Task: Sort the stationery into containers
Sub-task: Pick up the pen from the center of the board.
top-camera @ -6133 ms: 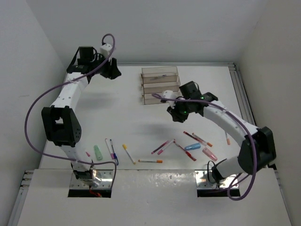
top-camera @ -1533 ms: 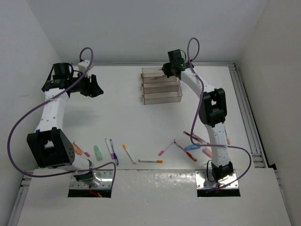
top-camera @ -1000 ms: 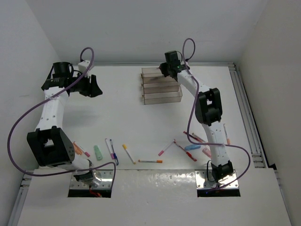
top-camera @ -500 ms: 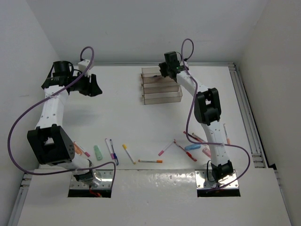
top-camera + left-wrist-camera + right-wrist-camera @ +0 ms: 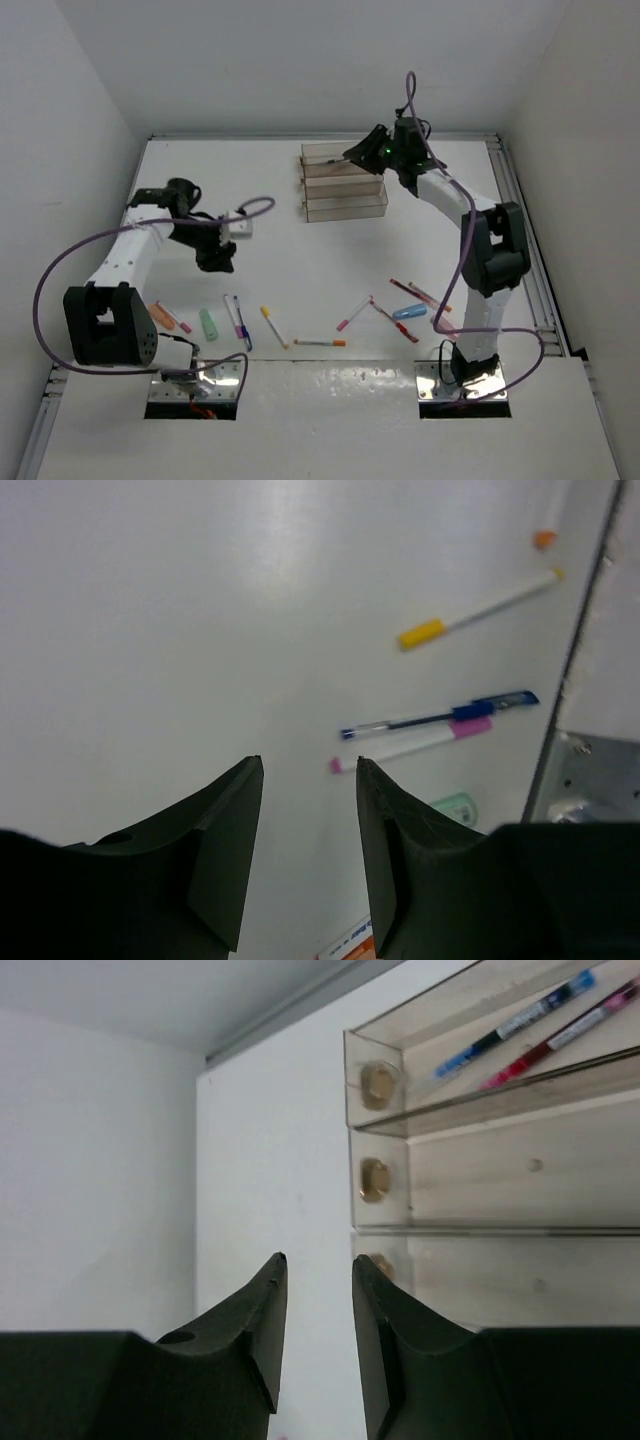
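Observation:
Three clear containers (image 5: 344,181) stand as a stepped row at the back. The far tray (image 5: 480,1030) holds a blue pen (image 5: 515,1022) and a red pen (image 5: 560,1038). My right gripper (image 5: 360,151) (image 5: 318,1257) hovers by the trays' right end, open and empty. Loose stationery lies along the near side: a green piece (image 5: 208,323), a blue pen (image 5: 241,322), a yellow-capped pen (image 5: 272,326), an orange-tipped pen (image 5: 320,342) and a blue piece (image 5: 408,312). My left gripper (image 5: 217,260) (image 5: 308,760) hangs open and empty above the table, just short of a pink-capped pen (image 5: 410,745).
An orange marker (image 5: 160,315) and a pink piece (image 5: 182,324) lie at the near left. Red and pink pens (image 5: 415,292) cluster beside the right arm's base. White walls close in the table on three sides. A metal rail (image 5: 520,215) runs along the right edge.
My right gripper has opened slightly and moved to the far tray. My left arm has swung from the far left down toward the pens at the near left.

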Tool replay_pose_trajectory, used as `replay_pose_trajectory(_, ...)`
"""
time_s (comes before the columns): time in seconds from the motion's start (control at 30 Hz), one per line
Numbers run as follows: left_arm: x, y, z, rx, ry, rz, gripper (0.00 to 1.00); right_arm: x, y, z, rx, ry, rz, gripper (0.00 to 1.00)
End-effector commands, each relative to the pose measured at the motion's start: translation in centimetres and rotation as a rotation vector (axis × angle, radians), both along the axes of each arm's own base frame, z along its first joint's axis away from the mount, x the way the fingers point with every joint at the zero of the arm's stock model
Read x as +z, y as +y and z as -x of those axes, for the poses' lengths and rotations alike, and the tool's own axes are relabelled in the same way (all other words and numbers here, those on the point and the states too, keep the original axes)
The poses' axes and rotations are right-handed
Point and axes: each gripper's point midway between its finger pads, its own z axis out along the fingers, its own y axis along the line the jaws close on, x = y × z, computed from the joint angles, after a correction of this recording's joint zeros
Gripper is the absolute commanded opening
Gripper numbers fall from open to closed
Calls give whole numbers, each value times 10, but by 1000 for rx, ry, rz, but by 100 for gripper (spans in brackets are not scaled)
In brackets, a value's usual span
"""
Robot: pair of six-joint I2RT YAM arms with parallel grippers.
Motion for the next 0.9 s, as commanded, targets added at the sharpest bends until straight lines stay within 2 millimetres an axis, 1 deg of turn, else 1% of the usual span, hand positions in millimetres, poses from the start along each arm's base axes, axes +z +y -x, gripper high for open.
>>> replay_pose_trajectory(0.0, -22, -19, 45, -370, -73, -63, 48, 19, -16, 29, 206, -192, 154, 32)
replay_pose_trajectory(0.03, -25, -28, 45, -427, -116, -78, 47, 15, -20, 35, 215, -187, 177, 32)
replay_pose_trajectory(0.07, -31, -31, 48, -452, -126, -89, 47, 11, -32, 44, 221, -184, 214, 31)
replay_pose_trajectory(0.1, -40, -36, 52, -489, -140, -102, 46, 11, -35, 50, 237, -182, 222, 30)
replay_pose_trajectory(0.13, -44, -38, 54, -509, -146, -113, 44, 2, -44, 58, 250, -159, 252, 30)
replay_pose_trajectory(0.17, -48, -41, 57, -531, -148, -113, 44, 2, -48, 62, 253, -153, 259, 30)
replay_pose_trajectory(0.2, -58, -43, 65, -569, -134, -128, 44, 10, -52, 66, 249, -169, 269, 30)
replay_pose_trajectory(0.27, -66, -43, 68, -623, -151, -152, 43, -2, -64, 77, 246, -122, 283, 30)
replay_pose_trajectory(0.3, -73, -43, 74, -656, -144, -160, 43, 3, -67, 81, 242, -129, 282, 29)
replay_pose_trajectory(0.33, -77, -43, 75, -685, -153, -170, 43, -1, -71, 87, 248, -111, 280, 29)
replay_pose_trajectory(0.4, -87, -40, 77, -755, -169, -198, 41, -2, -77, 91, 241, -100, 281, 29)
replay_pose_trajectory(0.5, -96, -38, 73, -829, -197, -226, 38, 3, -85, 100, 237, -100, 291, 28)
replay_pose_trajectory(0.63, -106, -33, 66, -918, -213, -268, 36, 6, -95, 105, 213, -97, 298, 27)
replay_pose_trajectory(0.7, -112, -32, 63, -953, -216, -276, 35, 3, -99, 110, 209, -85, 302, 27)
replay_pose_trajectory(0.73, -113, -30, 60, -965, -221, -287, 35, 7, -101, 110, 199, -92, 304, 27)
replay_pose_trajectory(0.87, -120, -26, 58, -1017, -203, -299, 34, 4, -109, 115, 183, -81, 315, 27)
